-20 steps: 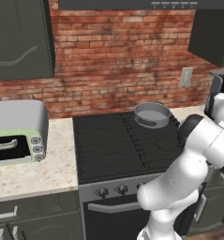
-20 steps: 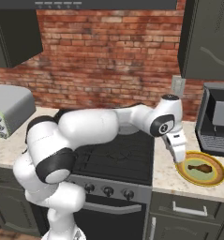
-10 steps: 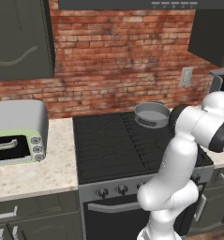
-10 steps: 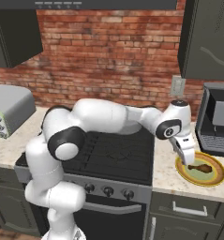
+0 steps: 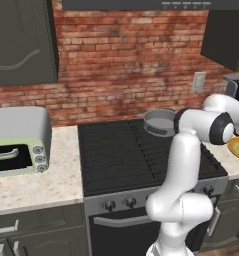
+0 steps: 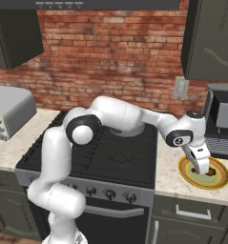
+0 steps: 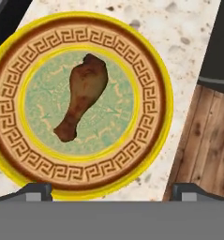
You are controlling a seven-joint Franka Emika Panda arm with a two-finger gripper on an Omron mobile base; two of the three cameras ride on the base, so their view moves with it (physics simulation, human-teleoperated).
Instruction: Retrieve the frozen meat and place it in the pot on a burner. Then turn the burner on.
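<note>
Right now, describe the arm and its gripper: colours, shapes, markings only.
The arm is glossy white, built of thick rounded segments with bulging elbows. Its joints carry dark grey to black round caps, one large disc near the shoulder and another by the wrist. The gripper is a small white block ending in two short dark fingers. No cables are visible, only small markings: a white logo on the wrist cap and a dark mark on the gripper.

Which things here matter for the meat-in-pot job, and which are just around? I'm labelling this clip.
For the job: frozen meat on the plate; pot at the back of the cooktop; burner; open gripper above the plate.
Just around: toaster oven; coffee machine; wall outlet.
</note>
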